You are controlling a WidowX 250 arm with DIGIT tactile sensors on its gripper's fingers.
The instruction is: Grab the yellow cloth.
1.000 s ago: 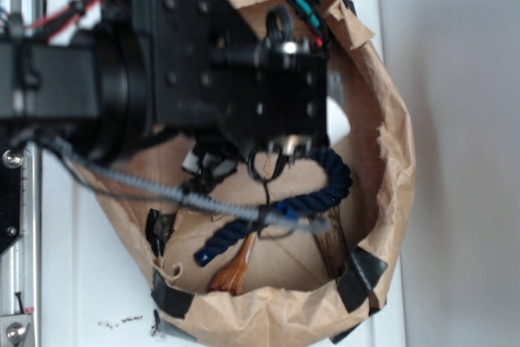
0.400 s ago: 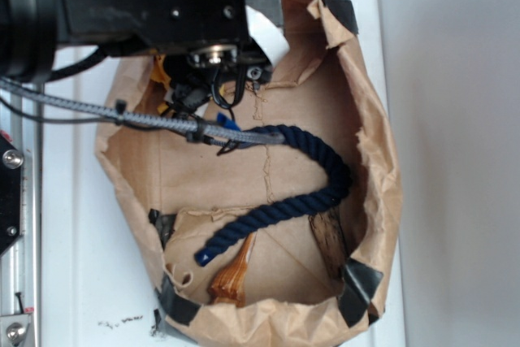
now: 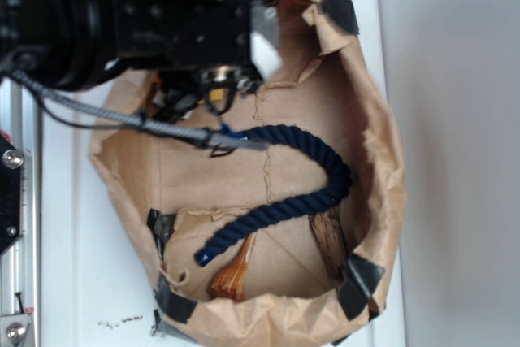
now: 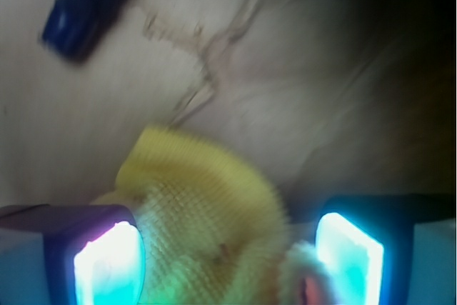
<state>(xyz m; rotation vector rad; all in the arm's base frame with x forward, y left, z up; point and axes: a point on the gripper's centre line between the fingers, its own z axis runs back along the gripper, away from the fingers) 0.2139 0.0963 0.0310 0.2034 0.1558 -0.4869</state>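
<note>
Yellow nubby towel cloth (image 4: 214, 226) sits bunched betw. the two glowing pads (image 4: 111, 266) of the gripper (image 4: 228, 262) in the wrist view; it fills the left side of the gap, touching the left pad, w/ a fold near the right one. Jaws are spread wide, not clamped. In the exterior view only a small yellow bit (image 3: 218, 100) shows under the black arm, at the top-left inside the bag.

Biggest thing: crumpled brown paper bag (image 3: 382, 168) w/ black tape at the corners, lying open on a white surface (image 3: 73, 266). Black robot arm (image 3: 122, 22) covers its top-left rim. Dark navy twisted rope (image 3: 313, 168) curves across the bag's middle, from near the arm round toward the right wall & back to bottom-left. Orange-brown seashell lies at the bottom edge, just under the rope's end.
</note>
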